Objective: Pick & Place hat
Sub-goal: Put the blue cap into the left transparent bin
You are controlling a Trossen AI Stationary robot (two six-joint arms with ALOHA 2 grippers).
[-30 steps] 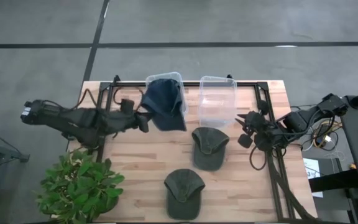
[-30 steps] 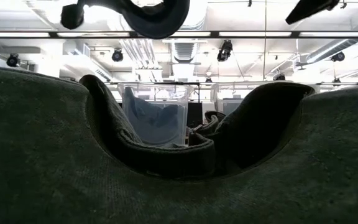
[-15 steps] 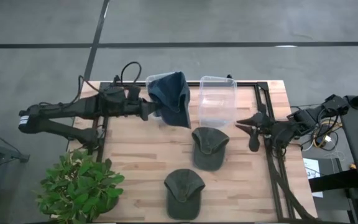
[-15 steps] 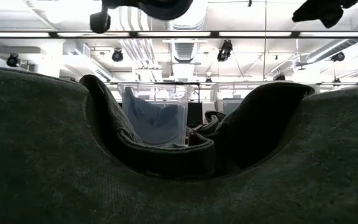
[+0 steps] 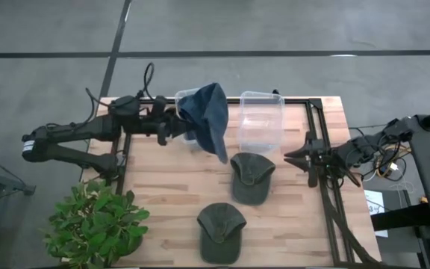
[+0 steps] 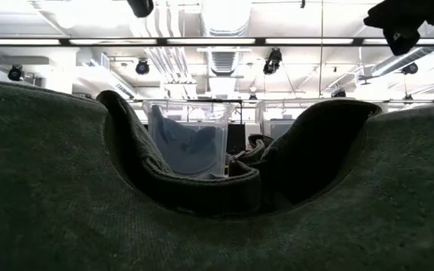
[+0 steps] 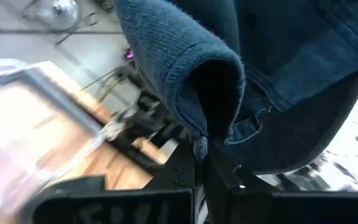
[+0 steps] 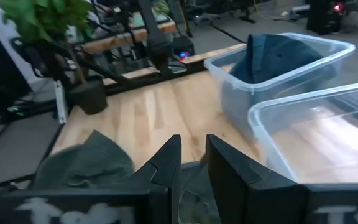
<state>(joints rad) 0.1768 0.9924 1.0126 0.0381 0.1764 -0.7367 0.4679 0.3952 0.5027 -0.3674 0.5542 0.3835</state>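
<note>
A dark blue hat [image 5: 209, 119] hangs from my left gripper [image 5: 178, 127], lifted over the left clear bin [image 5: 186, 96] at the table's far edge. In the left wrist view the hat [image 7: 272, 81] fills the upper middle and right of the picture beyond the shut fingers. Blue cloth [image 8: 277, 56] also shows inside that bin [image 6: 185, 143]; whether it belongs to the held hat I cannot tell. Two green hats lie on the table, one at the middle [image 5: 251, 176] and one near the front edge [image 5: 221, 229]. My right gripper [image 5: 303, 158] hovers by the table's right side, open by a narrow gap [image 8: 192, 155]. My left gripper pinches a folded edge of the blue hat [image 7: 199, 138] between its two fingers [image 7: 188, 165]. The fingers come roughly level from the table's left. The hat is lifted clear of the table, and its long end [image 5: 221, 153] droops toward the near side.
An empty-looking clear bin [image 5: 260, 121] stands right of the first one. A potted plant [image 5: 95, 224] sits at the table's near left corner. A black frame rail [image 5: 327, 194] runs along the right side. The near green hat [image 6: 217, 226] fills the low view.
My left gripper has risen and moved toward the far edge, carrying the blue hat with it. The hat has swung from hanging flat over the bin's near side to a tipped pose above the bin. In the low view the gripper has left the picture's top.
</note>
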